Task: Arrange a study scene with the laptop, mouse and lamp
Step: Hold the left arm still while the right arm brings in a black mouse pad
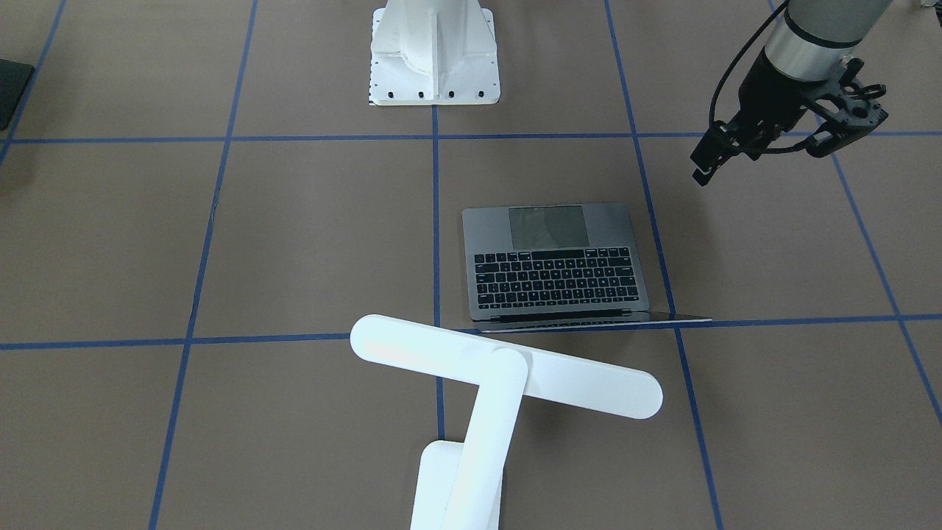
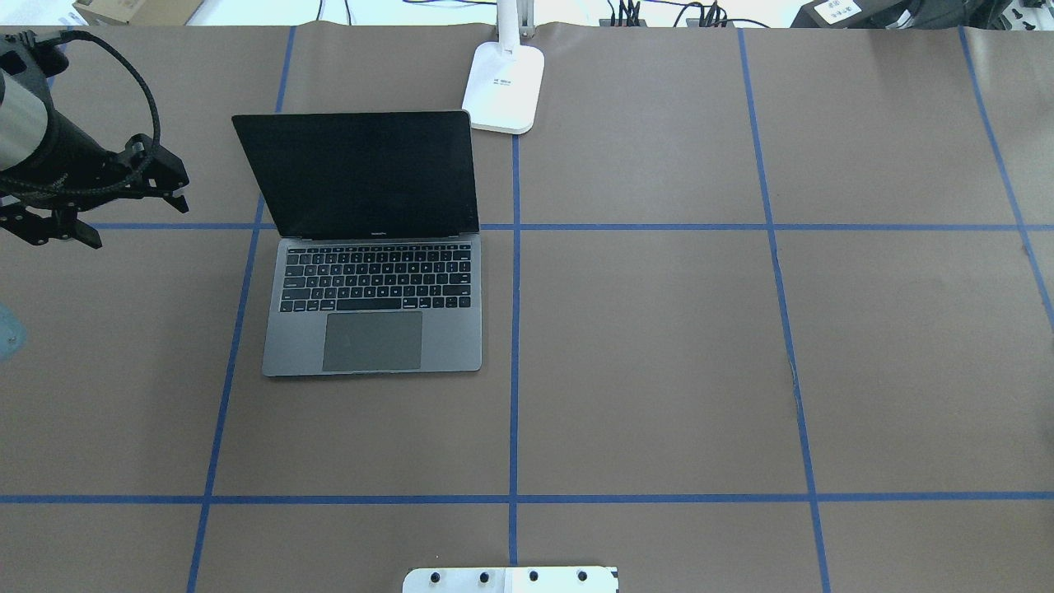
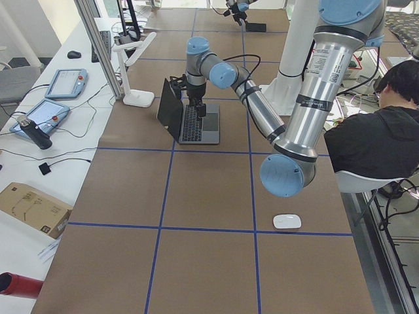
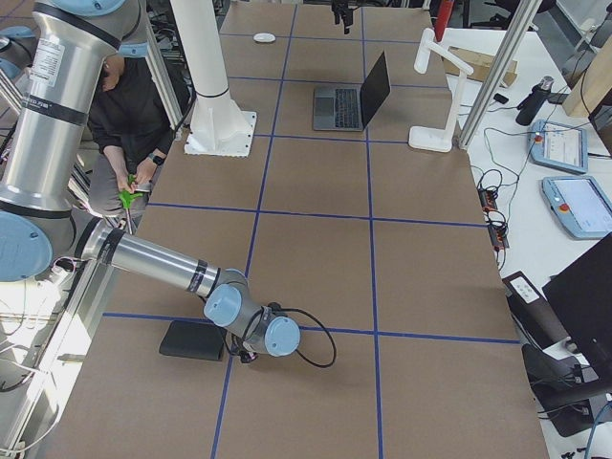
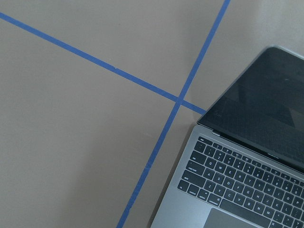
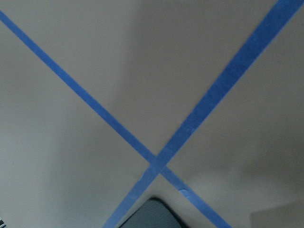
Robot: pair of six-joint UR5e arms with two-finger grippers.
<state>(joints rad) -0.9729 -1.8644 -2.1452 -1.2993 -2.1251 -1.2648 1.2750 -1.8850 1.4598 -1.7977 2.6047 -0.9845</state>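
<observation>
Brown blue-taped table point(image 2: 659, 346) under laptop point(image 2: 375, 329).

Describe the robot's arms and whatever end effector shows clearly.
Both arms are silver-grey tubes with light-blue joint caps and black bands: left arm, right arm. A printed label runs along each upper tube. The left end effector is black, with a black cable looping to it.

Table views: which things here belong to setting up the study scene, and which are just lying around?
Belong to the job: laptop, open; lamp; mouse, far from the laptop; black square pad.
Just lying about: white pedestal; cardboard box, off the table.
</observation>
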